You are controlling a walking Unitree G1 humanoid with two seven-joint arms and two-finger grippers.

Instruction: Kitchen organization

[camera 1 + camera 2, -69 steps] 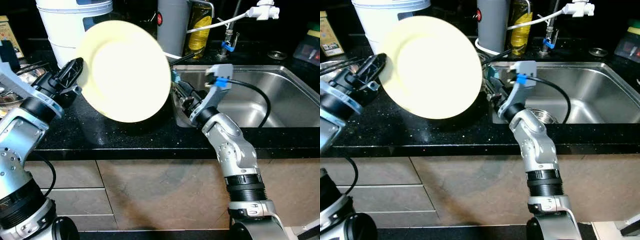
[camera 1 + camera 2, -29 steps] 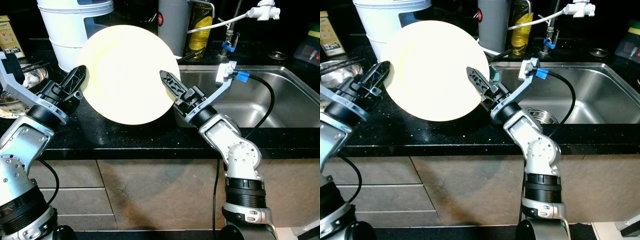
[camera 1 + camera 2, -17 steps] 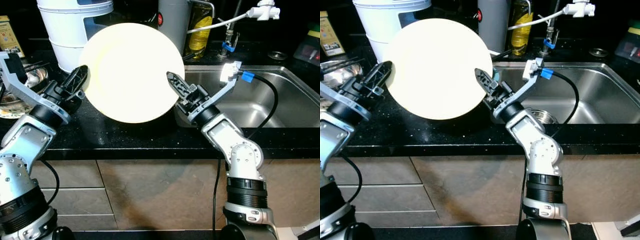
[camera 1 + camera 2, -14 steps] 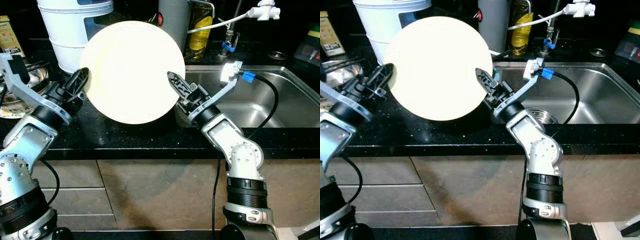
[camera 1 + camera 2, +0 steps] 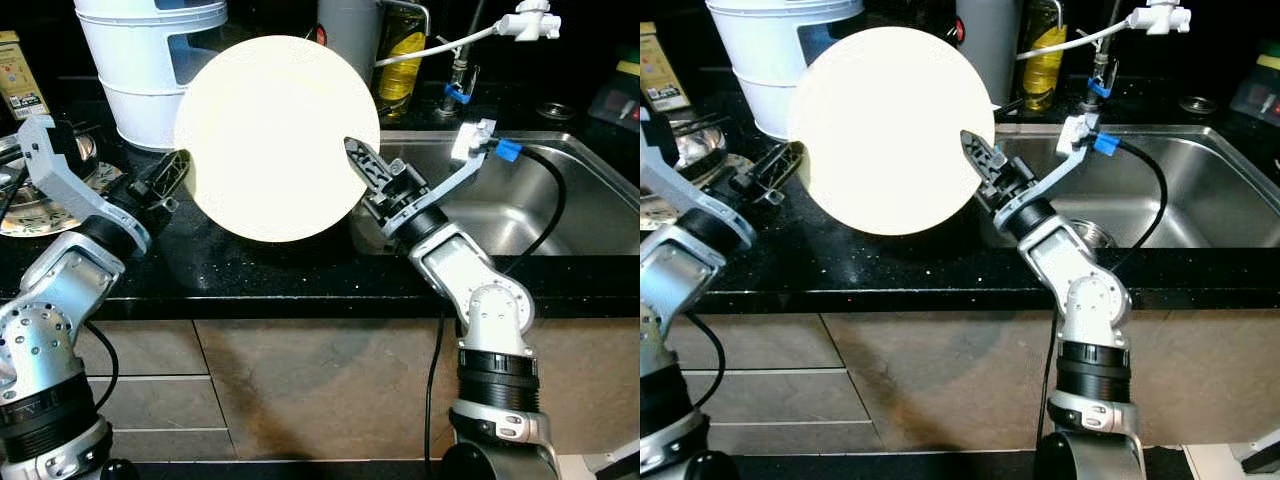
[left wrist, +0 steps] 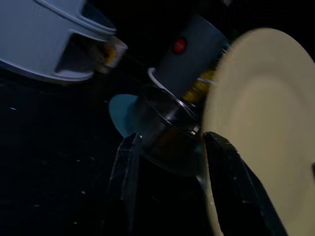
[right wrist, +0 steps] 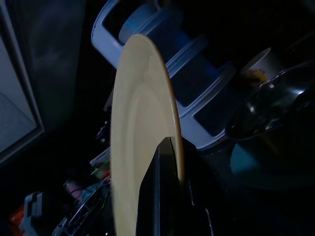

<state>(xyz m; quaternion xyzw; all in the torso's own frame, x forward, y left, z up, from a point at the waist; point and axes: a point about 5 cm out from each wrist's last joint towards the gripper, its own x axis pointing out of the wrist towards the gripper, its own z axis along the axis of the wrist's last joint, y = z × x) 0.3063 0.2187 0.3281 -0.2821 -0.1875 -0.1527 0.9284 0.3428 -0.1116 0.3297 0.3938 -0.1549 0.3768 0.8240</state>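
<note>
Left eye view: right fingers (image 5: 362,163) pinch plate (image 5: 270,130) rim; left fingers (image 5: 170,172) spread beside it.

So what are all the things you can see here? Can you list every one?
plate: one, pale yellow, held upright on edge above the counter
countertop: one, black and speckled, in front of the robot
sink: one, steel, set in the counter on the right
tap hose: one, white, above the sink
white container: one, tall, with openings, at the back left
grey canister: one, red button, behind the plate
oil bottle: one, yellow, beside the canister
left gripper: one, black, open, at the plate's left edge
right gripper: one, black, clamped on the plate's right rim
</note>
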